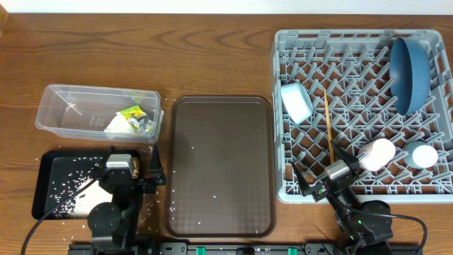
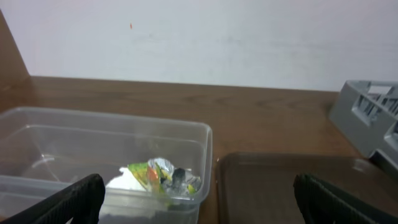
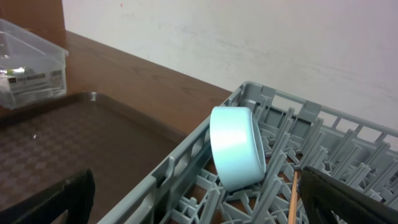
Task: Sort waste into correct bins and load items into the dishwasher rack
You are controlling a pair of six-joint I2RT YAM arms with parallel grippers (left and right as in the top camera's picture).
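Filling the right side of the table (image 1: 141, 42), the grey dishwasher rack (image 1: 361, 113) is the biggest thing in view. To its left, near the middle, lies the dark brown serving tray (image 1: 221, 166), bare but for a few white specks. Left again sits the clear tub (image 1: 99, 113), and in front of it, close by, the shallow black tray (image 1: 49, 177).

Both arms rest at the near edge. The left gripper (image 2: 199, 183) hangs over the black tray's right end, fingers spread wide and holding nothing, facing the tub's corner. The right gripper (image 3: 196, 174) sits at the rack's front left corner – jaws equally wide apart, also holding nothing.

Inside the rack, the blue bowl (image 1: 410, 74) stands on edge in the far right corner. The white bowl (image 1: 296, 103) leans on its side against the left wall. Near the front right, the pinkish-white cup (image 1: 377, 154) lies tilted, with the light-blue cup (image 1: 423, 156) just beside it. The chopsticks (image 1: 328, 131) lie between the pegs, running front to back, right of the white bowl.

At the tub's right end are the white paper scrap (image 1: 117, 126), the yellow-green wrapper (image 1: 132, 112) and the foil ball (image 1: 145, 126), bunched together. Rice grains (image 1: 67, 185) are scattered across the black tray.
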